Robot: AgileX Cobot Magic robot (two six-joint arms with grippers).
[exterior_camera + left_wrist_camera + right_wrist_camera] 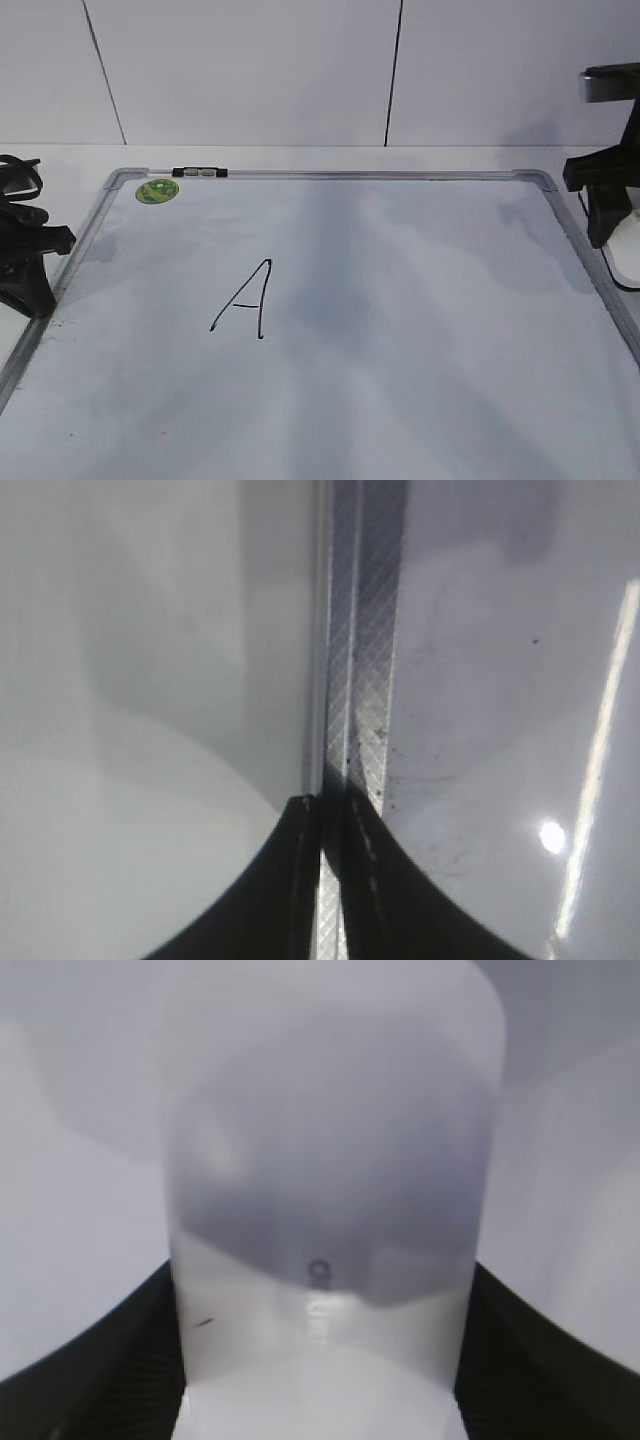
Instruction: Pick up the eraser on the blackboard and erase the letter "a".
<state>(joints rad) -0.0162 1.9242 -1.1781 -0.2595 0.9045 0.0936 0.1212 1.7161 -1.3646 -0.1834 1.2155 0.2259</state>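
The blackboard (400, 300) is a white board in a grey frame, lying flat. It bears a tall capital "A" (245, 300); no small letter "a" shows on it. The eraser (325, 1160) is a white rounded block that fills the space between my right gripper's (322, 1290) black jaws, which press on its two sides. In the exterior view that gripper (605, 225) is at the board's right frame, with the eraser (628, 255) white beneath it. My left gripper (35, 300) rests at the left frame, shut and empty (332, 805).
A round green sticker (157, 190) sits in the board's far left corner, beside a small black and grey clip (199, 172) on the top frame. The left frame rail (365, 680) runs under my left gripper. A white wall stands behind the table.
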